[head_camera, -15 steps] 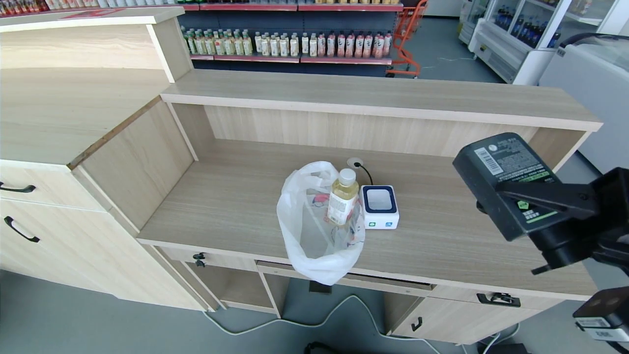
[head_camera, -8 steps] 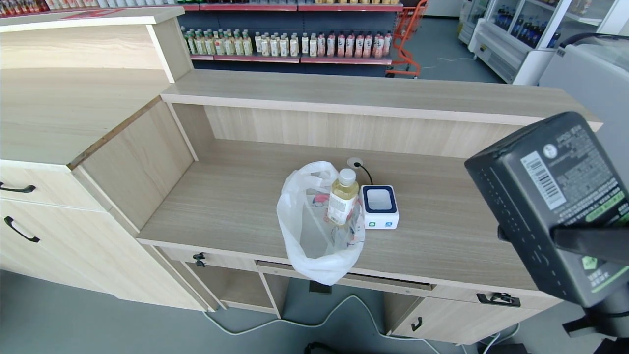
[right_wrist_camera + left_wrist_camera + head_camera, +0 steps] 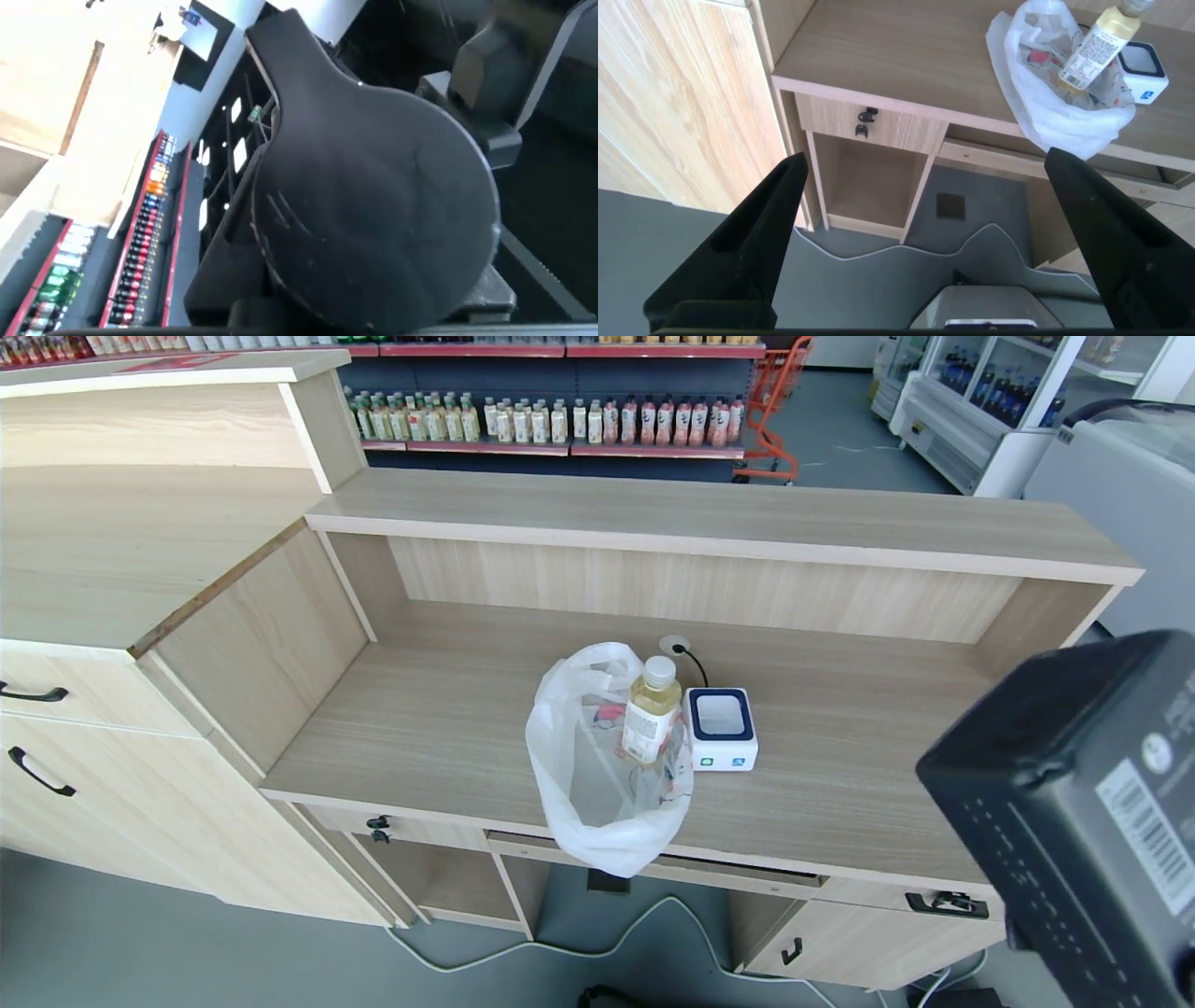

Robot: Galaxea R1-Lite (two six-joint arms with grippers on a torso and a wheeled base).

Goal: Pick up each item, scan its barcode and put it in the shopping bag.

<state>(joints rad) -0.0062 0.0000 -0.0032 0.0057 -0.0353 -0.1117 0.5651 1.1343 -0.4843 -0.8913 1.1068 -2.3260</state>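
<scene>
A black pack [image 3: 1074,821] with a white barcode label hangs close to the head camera at the lower right, off the counter's right end. Its dark rounded end [image 3: 374,196] looms in the right wrist view, where my right gripper [image 3: 364,313] is shut on it. A white plastic shopping bag [image 3: 597,775] stands open at the counter's front edge, with a yellow drink bottle [image 3: 651,709] upright inside. The white scanner [image 3: 721,728] sits just right of the bag. My left gripper [image 3: 924,159] hangs open over the floor before the counter, left of the bag [image 3: 1046,89].
The wooden counter [image 3: 840,784] has a raised back shelf and a tall side unit [image 3: 140,523] on the left. A cable runs from the scanner to a hole [image 3: 674,643] behind it. Drawers and an open cubby [image 3: 868,177] sit under the counter.
The black pack has moved down and right, closer to the head camera, and looks much larger. The gripper finger across it has left the picture. Bag, bottle and scanner are still.
</scene>
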